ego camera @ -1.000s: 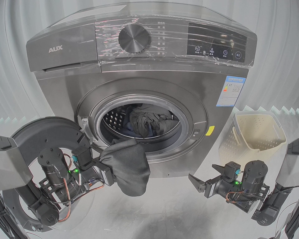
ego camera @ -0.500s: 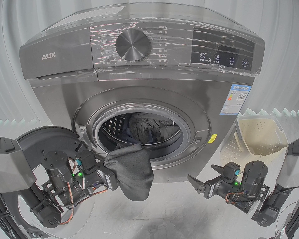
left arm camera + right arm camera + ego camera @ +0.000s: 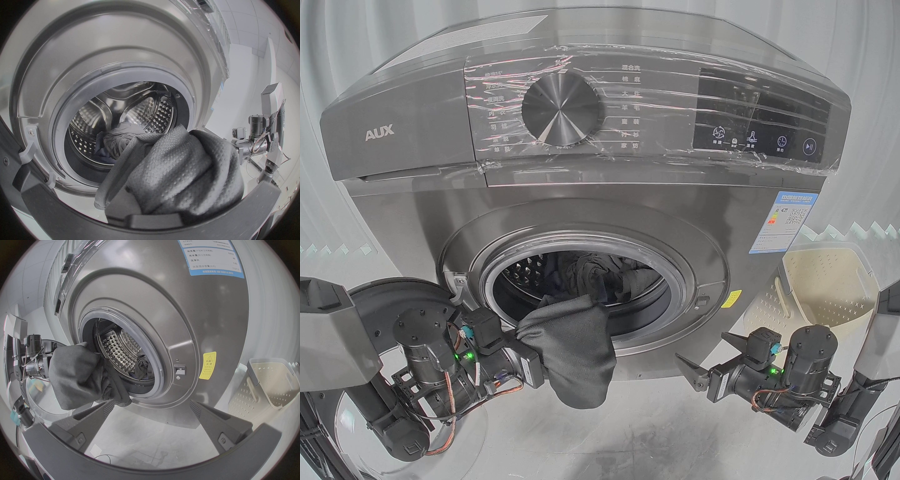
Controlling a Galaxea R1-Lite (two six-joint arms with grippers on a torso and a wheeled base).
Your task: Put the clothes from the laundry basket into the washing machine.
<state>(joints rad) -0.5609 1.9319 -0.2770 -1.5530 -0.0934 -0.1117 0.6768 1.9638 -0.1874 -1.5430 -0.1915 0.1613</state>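
Feeding dark garment [image 3: 575, 350] into washer [image 3: 650, 206].
left gripper [image 3: 542, 361] pinches it at door rim as it hangs outside; right gripper [image 3: 706, 354] spread, parked clear.

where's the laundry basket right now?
Head view, robot's right: the laundry basket sits on the floor right of the washing machine, just behind the right gripper.

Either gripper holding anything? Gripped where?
Left gripper holds the dark grey garment by a bunched fold; the cloth covers the exact spot. Right gripper is open and empty.
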